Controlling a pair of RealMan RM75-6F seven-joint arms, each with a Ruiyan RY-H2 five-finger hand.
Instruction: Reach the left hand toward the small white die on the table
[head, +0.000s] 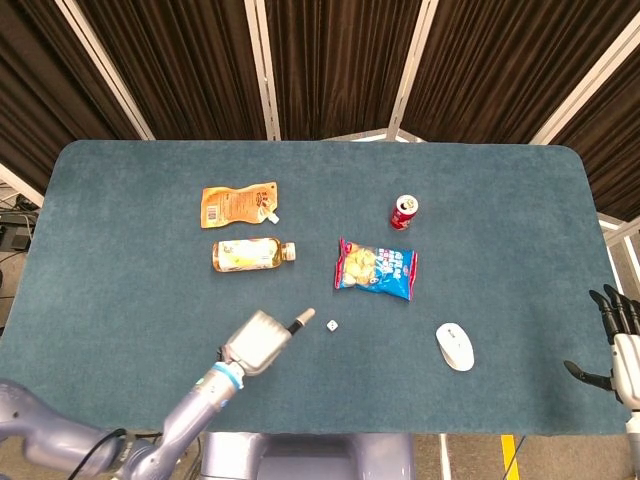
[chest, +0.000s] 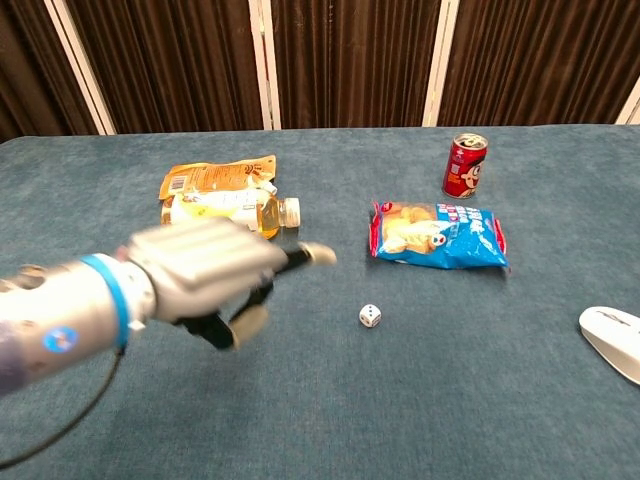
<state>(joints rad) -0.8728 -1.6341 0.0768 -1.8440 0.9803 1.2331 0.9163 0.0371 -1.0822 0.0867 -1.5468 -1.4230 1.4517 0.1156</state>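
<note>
**Left hand lifted beside the die, one finger out**

One finger (chest: 312, 254) of the left hand (chest: 200, 275) sticks out straight toward the right of the frame; the others are curled under the palm with nothing in them, so the hand is clenched apart from that pointer (the chest view is motion-blurred, but the head view shows the same shape). The fingertip hangs above the cloth, up and to the left of the small white die (chest: 370, 316), and does not touch it. In the head view the hand (head: 258, 341) sits in the lower middle of the frame with the die (head: 332, 325) just to its right, a strip of bare table (head: 120, 250) between them.

The die rests on the table in the lower centre of both views, dots showing on its faces.

Above the die, toward mid-frame, lies a blue snack bag (chest: 438, 235), flat on the cloth. A red can (chest: 464, 166) stands upright above it, toward the upper right. To the left of centre a yellow drink bottle (chest: 235, 212) lies on its side, cap pointing right, with an orange pouch (chest: 215, 174) just behind it. A white mouse (chest: 612, 337) sits at the right edge.

The right hand (head: 612, 345) shows at the far right edge of the head view, off the table, fingers spread and holding nothing.
</note>
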